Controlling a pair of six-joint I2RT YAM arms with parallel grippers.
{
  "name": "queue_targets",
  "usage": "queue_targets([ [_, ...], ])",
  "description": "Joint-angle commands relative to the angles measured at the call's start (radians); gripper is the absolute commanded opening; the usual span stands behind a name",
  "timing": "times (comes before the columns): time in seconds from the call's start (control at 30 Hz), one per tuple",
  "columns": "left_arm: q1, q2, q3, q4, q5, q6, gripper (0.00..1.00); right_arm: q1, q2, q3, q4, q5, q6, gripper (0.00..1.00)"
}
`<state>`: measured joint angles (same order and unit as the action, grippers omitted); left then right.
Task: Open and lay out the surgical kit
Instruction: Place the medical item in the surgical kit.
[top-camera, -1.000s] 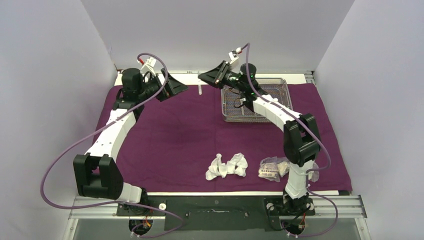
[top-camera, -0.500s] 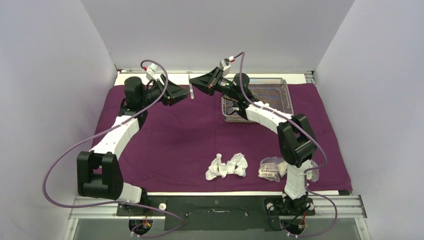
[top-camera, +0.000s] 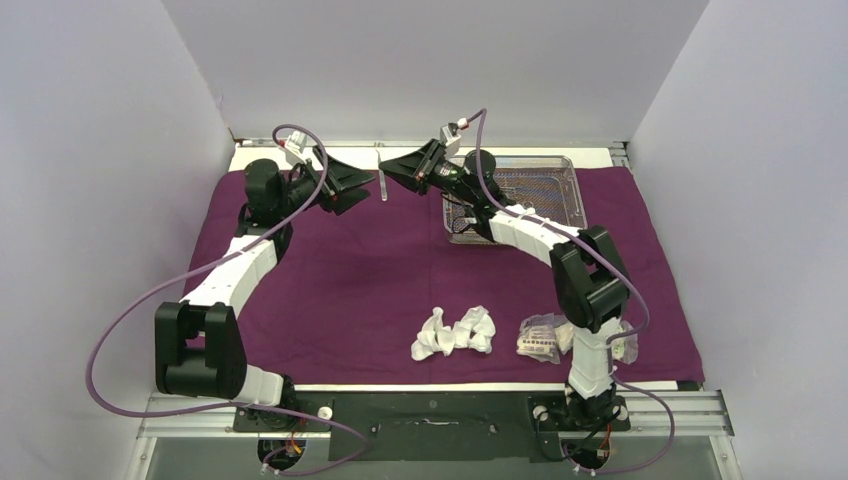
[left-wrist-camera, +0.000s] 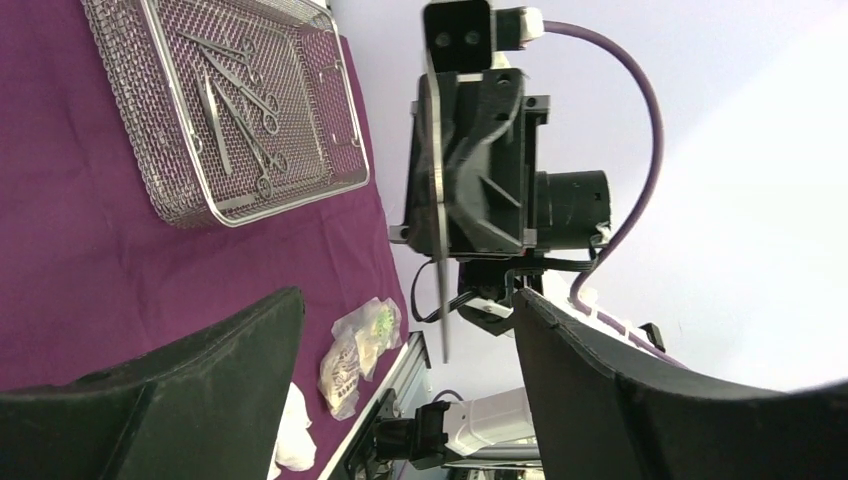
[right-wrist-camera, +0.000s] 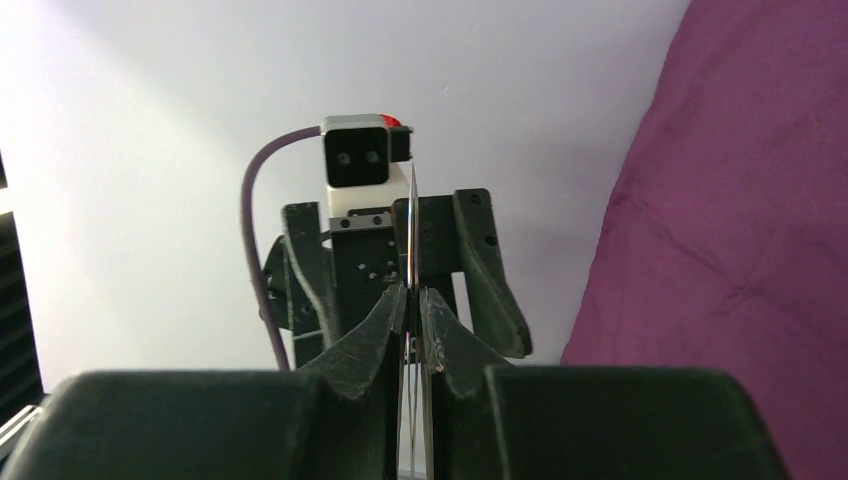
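Handover in mid-air over the back edge of the purple cloth wrap (top-camera: 340, 270). The right gripper (top-camera: 396, 175) is clamped tight on the steel tweezers (top-camera: 381, 186), which stand upright. The left gripper (top-camera: 358, 190) faces it with jaws wide, and no contact is visible. My read is that the left should centre on the free length and close squarely on it. The right should release only once that grip is firm. The wire-mesh tray (top-camera: 570, 190) with the forceps (left-wrist-camera: 240, 100) sits to the right, and the gauze wads (top-camera: 455, 333) and plastic packets (top-camera: 545, 337) lie at the front.

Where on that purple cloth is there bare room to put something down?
The widest bare cloth lies mid-table, between the left arm, the tray and the gauze. A strip runs right of the tray. Crowded: near right, with gauze, packets and the right arm.
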<state>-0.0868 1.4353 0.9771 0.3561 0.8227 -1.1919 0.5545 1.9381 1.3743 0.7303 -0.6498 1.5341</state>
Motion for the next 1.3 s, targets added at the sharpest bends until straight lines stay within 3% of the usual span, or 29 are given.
queue_targets([
  [0.0,-0.001,-0.022,-0.003,0.125,0.012,-0.036,0.74,0.011,0.032,0.008,0.032,0.010,-0.013,0.05],
  [0.17,-0.022,-0.002,-0.001,0.123,0.026,-0.023,0.73,0.021,0.054,0.025,0.070,-0.003,0.023,0.05],
  [0.53,-0.044,0.016,0.017,0.048,0.027,0.037,0.39,0.023,0.087,0.030,0.156,-0.015,0.112,0.05],
  [0.87,-0.054,0.044,0.046,0.037,0.040,0.044,0.36,0.032,0.088,0.034,0.130,-0.036,0.127,0.05],
  [1.1,-0.058,0.048,0.036,0.067,0.054,0.023,0.16,0.038,0.103,0.028,0.171,-0.039,0.158,0.05],
  [1.2,-0.059,0.045,0.036,0.073,0.055,0.027,0.00,0.039,0.104,0.029,0.171,-0.046,0.155,0.05],
  [1.27,-0.057,0.036,0.035,0.052,0.048,0.043,0.00,0.037,0.097,0.020,0.166,-0.046,0.148,0.06],
])
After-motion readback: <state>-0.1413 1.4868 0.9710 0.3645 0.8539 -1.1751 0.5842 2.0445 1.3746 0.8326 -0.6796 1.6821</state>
